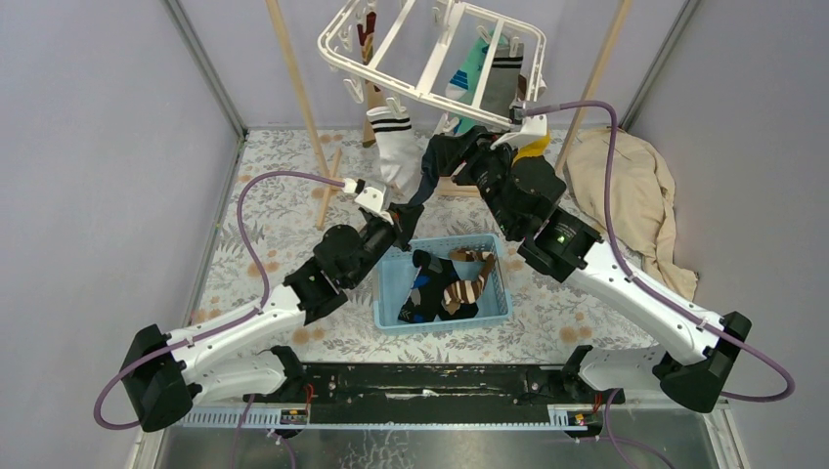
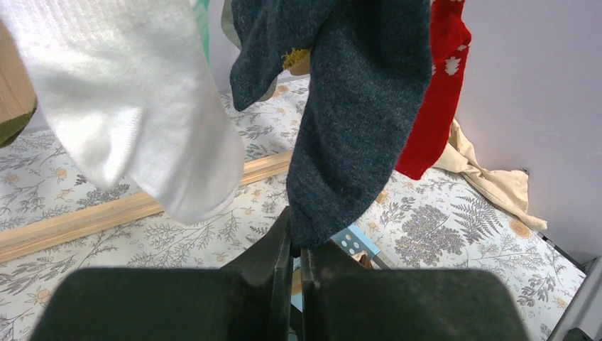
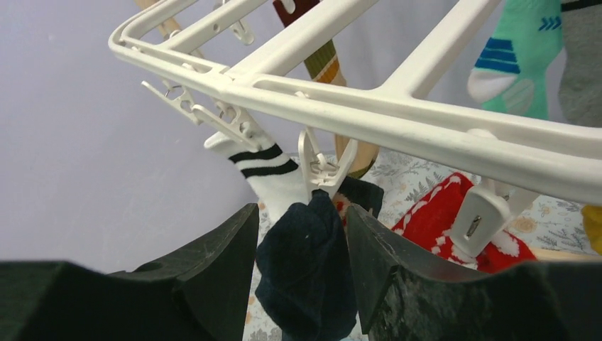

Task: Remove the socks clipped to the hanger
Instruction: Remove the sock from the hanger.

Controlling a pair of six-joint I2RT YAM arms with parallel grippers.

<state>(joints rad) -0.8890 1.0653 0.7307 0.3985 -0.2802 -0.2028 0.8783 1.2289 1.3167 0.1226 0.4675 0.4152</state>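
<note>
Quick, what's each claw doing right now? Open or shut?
Left claw: shut on the navy sock's toe.
Right claw: either side of a dark sock's top; squeezing or not, cannot tell.

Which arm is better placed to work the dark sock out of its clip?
Right arm, probably: its jaws flank the dark sock just under the clip. The left arm pinches the toe, lower down.

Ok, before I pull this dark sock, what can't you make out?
Right wrist view: whether the right gripper squeezes the dark sock or only flanks it; fabric fills the gap.
Right wrist view: whether the clip bites the cuff; fabric hides its tip.
Left wrist view: how much toe the left gripper holds, buried between its fingers.
Top view: what the hanger hangs from, cut off by the upper edge.
</note>
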